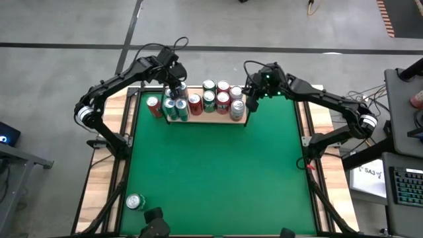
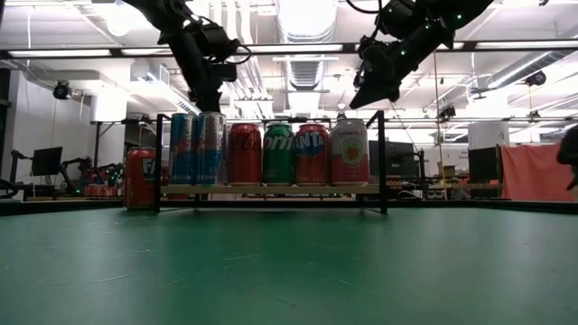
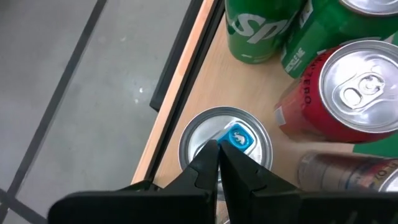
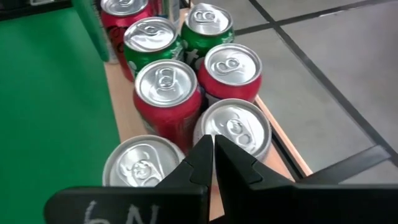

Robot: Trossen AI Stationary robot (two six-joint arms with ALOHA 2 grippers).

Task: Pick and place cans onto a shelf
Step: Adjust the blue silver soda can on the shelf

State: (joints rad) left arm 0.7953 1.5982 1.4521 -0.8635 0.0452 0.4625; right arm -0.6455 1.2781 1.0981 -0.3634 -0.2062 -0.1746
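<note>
Left gripper [image 3: 219,163] closed, empty, over blue-tab can [image 3: 225,149] at shelf [image 1: 205,118] left end. Right gripper [image 4: 213,160] closed, empty, above shelf right end.

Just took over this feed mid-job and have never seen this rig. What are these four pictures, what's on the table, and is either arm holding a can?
Two dark robot arms work at a green table. One picture looks down from overhead, one looks level across the tabletop, and two come from cameras on the wrists. Most cans stand on the wooden shelf at the far edge. One red can stands beside it, and another can stands near the front left corner. The left gripper and the right gripper are shut above the shelf cans, holding nothing.
</note>
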